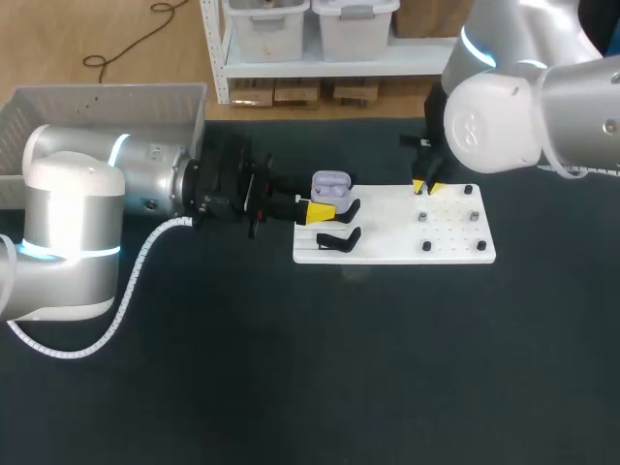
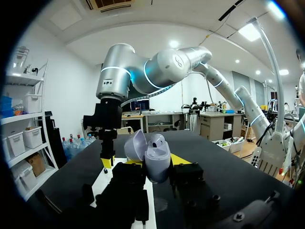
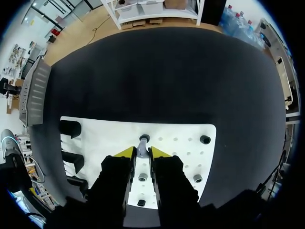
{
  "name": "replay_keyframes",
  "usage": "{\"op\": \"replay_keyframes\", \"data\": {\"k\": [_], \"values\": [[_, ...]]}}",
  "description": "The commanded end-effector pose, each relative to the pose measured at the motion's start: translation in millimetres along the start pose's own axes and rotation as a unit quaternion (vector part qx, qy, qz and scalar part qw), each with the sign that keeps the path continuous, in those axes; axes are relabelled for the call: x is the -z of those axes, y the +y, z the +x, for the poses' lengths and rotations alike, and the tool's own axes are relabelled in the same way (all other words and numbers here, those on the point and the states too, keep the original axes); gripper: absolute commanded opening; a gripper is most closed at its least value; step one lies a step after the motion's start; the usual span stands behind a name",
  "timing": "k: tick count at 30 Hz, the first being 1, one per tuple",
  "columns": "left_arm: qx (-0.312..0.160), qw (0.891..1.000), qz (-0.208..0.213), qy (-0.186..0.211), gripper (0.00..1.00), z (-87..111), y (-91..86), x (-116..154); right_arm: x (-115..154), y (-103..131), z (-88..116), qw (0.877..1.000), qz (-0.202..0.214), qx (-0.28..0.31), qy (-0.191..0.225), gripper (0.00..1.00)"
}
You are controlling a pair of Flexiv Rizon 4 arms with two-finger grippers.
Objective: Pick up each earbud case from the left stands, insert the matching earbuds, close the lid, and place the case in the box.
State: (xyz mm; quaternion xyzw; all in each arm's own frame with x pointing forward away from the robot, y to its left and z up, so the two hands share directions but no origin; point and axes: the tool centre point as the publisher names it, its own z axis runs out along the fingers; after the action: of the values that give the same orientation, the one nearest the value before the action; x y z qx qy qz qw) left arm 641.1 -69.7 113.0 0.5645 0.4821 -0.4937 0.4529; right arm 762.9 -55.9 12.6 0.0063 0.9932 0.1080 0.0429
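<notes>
Lavender plastic marks the earbud case (image 1: 330,185), which sits just above the centre of the head view, at the left edge of a white plate (image 1: 455,254) lying on the dark desk (image 1: 291,368). Its lid (image 2: 135,145) is swung open and stands tilted back beside the body. The left arm (image 1: 145,184) comes in from the frame's left. The left jaws are clamped on the case: in the left wrist view it stands upright between the two black fingers, with a yellow tip (image 2: 180,159) showing on each side of it.

Black stands (image 1: 339,239) lie along the plate's left edge, just below the case in the head view.

The right arm (image 1: 504,116) enters from the upper right of the head view and comes down over the upper middle of the plate. In the right wrist view a small grey earbud (image 3: 143,147) stands upright on the plate between the right jaws. They are very near together, but I cannot tell whether they press on it or only flank it. Small black and grey holders stand apart from one another in rows on the right half of the plate.

A pale grey box (image 1: 97,107) sits in the upper left of the head view, well apart from the plate.

Any print on the case or the arms is too small to read.
</notes>
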Motion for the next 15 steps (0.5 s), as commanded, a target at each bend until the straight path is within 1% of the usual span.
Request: {"op": "replay_keyframes", "data": {"k": [1,15], "values": [[-0.001,1.000,-0.002,-0.001,0.00,0.7,-0.9,0,0,-1,1,1.000,0.002,-0.001,0.000,0.00],[-0.001,1.000,-0.002,-0.001,0.00,0.7,-0.9,0,10,1,7,1.000,0.004,-0.005,-0.002,0.00]]}}
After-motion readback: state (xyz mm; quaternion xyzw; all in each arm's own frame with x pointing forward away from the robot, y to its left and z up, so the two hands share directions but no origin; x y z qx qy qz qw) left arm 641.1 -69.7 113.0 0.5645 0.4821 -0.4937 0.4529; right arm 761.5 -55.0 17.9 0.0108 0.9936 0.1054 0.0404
